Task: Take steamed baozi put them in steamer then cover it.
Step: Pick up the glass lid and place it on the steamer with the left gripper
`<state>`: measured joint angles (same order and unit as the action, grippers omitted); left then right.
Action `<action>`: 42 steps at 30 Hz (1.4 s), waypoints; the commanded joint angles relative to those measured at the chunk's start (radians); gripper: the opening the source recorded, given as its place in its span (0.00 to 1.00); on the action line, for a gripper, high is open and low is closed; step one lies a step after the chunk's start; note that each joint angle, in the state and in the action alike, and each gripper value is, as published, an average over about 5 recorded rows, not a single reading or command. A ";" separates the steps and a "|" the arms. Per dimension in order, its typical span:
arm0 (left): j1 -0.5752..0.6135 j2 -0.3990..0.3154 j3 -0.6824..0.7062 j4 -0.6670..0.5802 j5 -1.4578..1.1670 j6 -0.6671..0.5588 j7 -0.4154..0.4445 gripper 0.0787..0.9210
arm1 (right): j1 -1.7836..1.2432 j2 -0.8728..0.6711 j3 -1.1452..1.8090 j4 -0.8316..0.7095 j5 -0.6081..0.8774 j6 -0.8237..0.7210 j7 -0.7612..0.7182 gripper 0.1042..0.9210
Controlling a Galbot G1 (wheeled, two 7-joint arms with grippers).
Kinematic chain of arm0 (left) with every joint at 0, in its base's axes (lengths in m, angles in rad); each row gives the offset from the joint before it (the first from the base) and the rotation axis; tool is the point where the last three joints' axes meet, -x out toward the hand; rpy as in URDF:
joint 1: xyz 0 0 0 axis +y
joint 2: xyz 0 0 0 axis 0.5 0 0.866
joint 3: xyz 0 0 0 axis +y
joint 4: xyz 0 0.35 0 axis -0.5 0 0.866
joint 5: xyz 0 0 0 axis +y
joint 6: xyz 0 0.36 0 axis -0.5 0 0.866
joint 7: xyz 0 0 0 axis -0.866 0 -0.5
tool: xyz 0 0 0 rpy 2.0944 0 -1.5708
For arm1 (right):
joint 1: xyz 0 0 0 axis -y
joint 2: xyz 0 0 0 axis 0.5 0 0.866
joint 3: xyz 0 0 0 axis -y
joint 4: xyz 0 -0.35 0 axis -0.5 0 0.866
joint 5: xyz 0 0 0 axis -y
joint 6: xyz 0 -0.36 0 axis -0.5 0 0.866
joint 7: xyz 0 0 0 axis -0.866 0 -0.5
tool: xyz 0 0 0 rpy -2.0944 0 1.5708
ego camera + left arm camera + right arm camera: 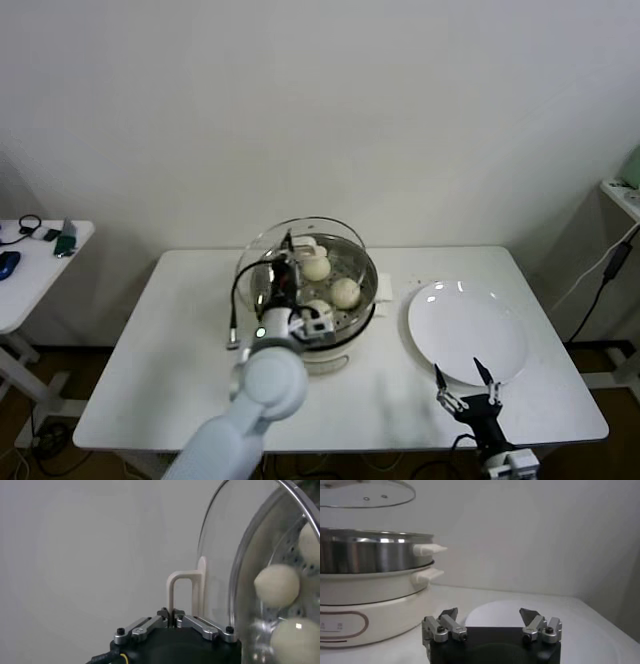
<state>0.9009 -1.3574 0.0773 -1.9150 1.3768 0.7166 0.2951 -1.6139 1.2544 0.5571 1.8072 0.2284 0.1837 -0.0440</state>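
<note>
Above the steamer at table centre, the left gripper is clenching the cream handle of the cover, holding the glass lid raised and tilted over the basket's left side. Baozi are sitting inside the steamer. The right gripper is hanging released, fingers spread, at the white plate's near edge.

Cream-white baozi in steel steamer, glass cover seemingly held above
</note>
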 commanded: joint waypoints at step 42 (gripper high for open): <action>0.008 -0.119 0.014 0.225 0.130 -0.031 -0.079 0.07 | -0.017 0.012 0.008 -0.004 -0.007 0.016 -0.008 0.88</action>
<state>0.9087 -1.4682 0.0915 -1.7027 1.5186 0.6846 0.2279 -1.6309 1.2650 0.5655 1.8043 0.2228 0.1993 -0.0512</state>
